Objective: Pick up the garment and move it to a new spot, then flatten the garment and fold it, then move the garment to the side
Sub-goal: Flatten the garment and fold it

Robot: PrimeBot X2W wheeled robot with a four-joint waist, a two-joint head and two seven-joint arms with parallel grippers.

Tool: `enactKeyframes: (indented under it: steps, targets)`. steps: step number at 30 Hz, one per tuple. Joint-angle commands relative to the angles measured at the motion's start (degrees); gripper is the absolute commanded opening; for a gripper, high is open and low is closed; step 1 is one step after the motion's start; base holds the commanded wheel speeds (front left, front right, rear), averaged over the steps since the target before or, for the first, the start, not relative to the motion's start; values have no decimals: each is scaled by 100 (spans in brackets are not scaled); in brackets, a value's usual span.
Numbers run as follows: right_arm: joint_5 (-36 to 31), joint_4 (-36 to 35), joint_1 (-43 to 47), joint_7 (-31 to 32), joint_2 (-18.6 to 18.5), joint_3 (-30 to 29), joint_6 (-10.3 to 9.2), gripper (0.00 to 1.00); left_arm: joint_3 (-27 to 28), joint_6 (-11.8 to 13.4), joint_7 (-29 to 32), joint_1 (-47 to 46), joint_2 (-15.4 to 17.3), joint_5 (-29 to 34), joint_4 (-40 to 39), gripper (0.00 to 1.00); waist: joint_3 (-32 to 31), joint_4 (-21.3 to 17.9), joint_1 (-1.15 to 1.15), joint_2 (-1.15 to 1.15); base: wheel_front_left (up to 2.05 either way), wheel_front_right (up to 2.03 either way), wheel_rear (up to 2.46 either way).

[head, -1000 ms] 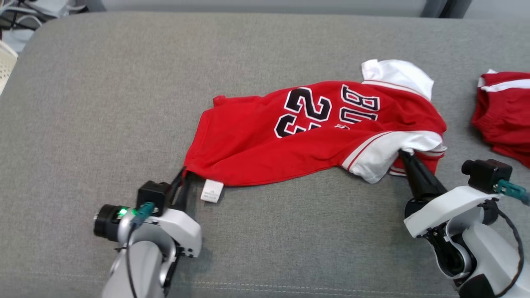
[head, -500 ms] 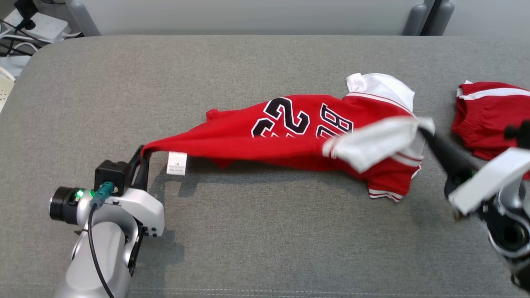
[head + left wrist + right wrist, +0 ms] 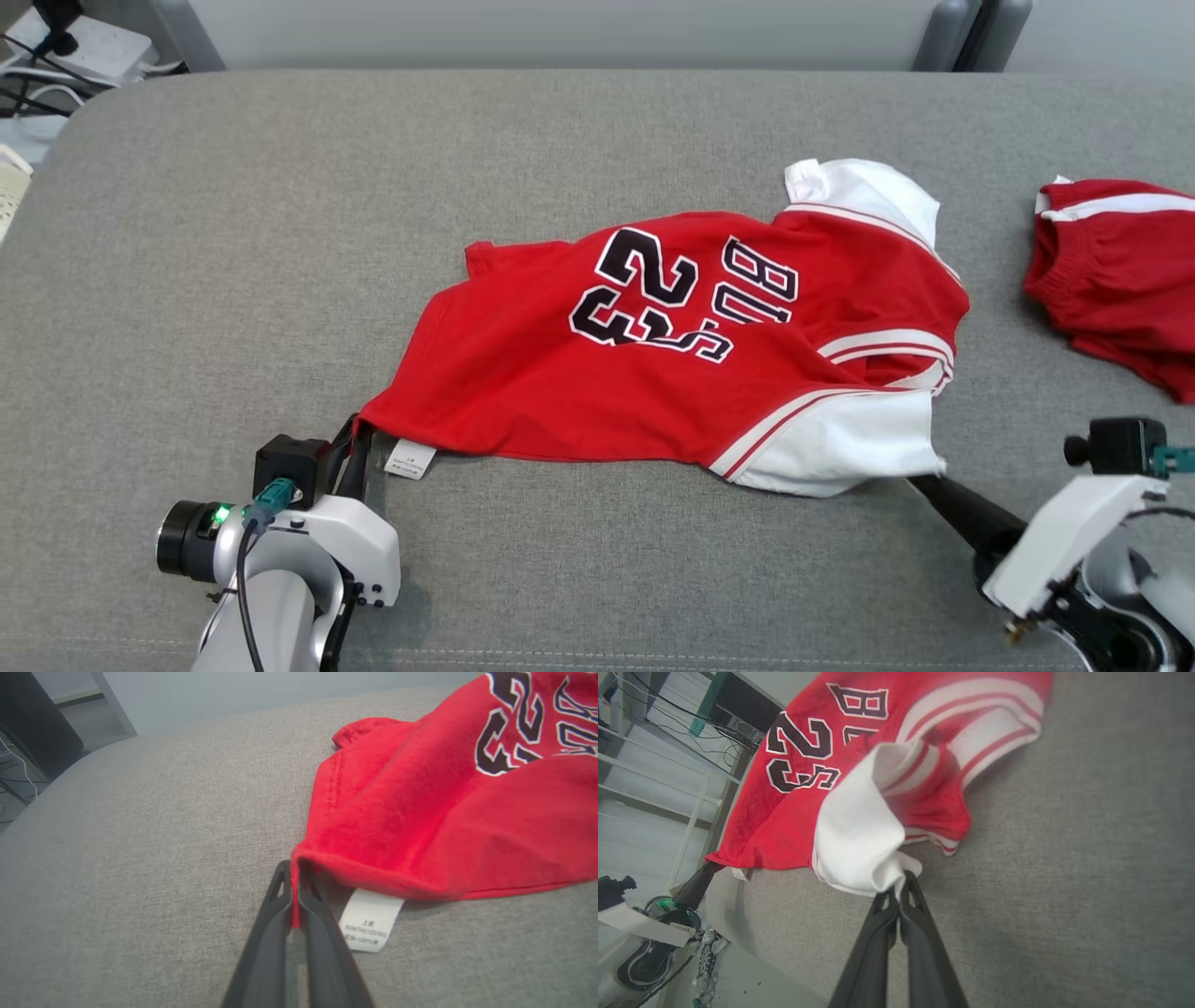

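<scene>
A wide grey fabric-covered bench [image 3: 233, 233] with rounded far corners carries everything. Its left quarter and its near strip lie bare, which leaves plenty of room there. Its far edge runs along a pale wall, with two grey uprights [image 3: 966, 33] at the far right and a clutter of white boxes and black cables [image 3: 93, 47] off the far left corner.

The red cotton jersey with white sleeves and a black 23 [image 3: 560, 373] lies right of the middle, spread broad and mostly flat, hem toward the left and sleeves toward the right. Half a second ago it hung as a narrow taut band between the two arms and cast a shadow. It has since come down and opened out, so more of the number shows.

A second red garment with a white stripe [image 3: 1111, 289] is bunched at the right edge, apart from the jersey but near its sleeve end, which narrows the room on that side.

The right hand [image 3: 920, 481] sits low at the near right, its fingers pressed together on the tip of the near white sleeve [image 3: 840, 448]. The left hand [image 3: 358, 439] is clamped on the jersey's near hem corner, just beside a small white care label [image 3: 409, 459] that rests on the bench
</scene>
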Motion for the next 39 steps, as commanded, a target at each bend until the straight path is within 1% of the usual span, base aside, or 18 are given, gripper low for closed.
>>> enactKeyframes:
  steps: [1,6,7,10,15,19,22,25,26,28,33,34,37,39]
  targets:
    - [13,-186,-139,-165,-73,-11,25,0,197,-39,-34,-15,128,0,-149,0,-70,13,0,0,0,0,0]
    - [200,-740,-483,-675,25,-161,25,0,268,-64,-34,24,149,33,-320,0,-309,9,0,0,0,0,0]
    - [238,-928,-569,-837,17,-198,25,0,298,-75,-34,35,133,31,-450,0,-366,17,0,0,0,0,0]
    - [163,-1133,-726,-1157,-20,-247,25,0,393,-97,-34,23,121,1,-775,0,-458,37,0,0,0,0,0]
    - [-88,-1154,-1051,-1762,-27,-306,25,0,536,-148,-34,-132,177,16,-1281,0,-668,121,0,0,0,0,0]
    - [-316,-1032,-1472,-2090,48,-406,25,0,638,-192,-34,-419,340,71,-1547,0,-786,154,0,0,0,0,0]
    - [-496,-932,-1831,-2225,133,-642,25,0,717,-214,-34,-707,495,115,-1768,0,-831,166,0,0,0,0,0]
    - [-543,-782,-1983,-2255,179,-748,25,0,775,-248,-34,-879,570,108,-1930,0,-852,191,0,0,0,0,0]
    - [-530,-711,-1984,-2254,177,-731,25,0,774,-267,-34,-894,585,107,-1922,0,-841,197,0,0,0,0,0]
    - [-412,-514,-1901,-2051,185,-579,25,0,766,-301,-34,-850,585,89,-1835,0,-781,192,0,0,0,0,0]
    - [-172,89,-1539,-1352,238,-16,25,0,580,-400,-34,-518,364,28,-1312,0,-499,170,0,0,0,0,0]
    - [-172,89,-1539,-1352,238,-16,25,0,580,-400,-34,-518,364,28,-1312,0,-499,170,0,0,0,0,0]
    - [-105,472,-1424,-1134,373,235,25,0,448,-450,-34,-345,177,-14,-979,0,-290,145,0,0,0,0,0]
    - [-216,750,-1444,-1070,446,410,25,0,368,-472,-34,-296,69,-32,-831,0,-153,139,0,0,0,0,0]
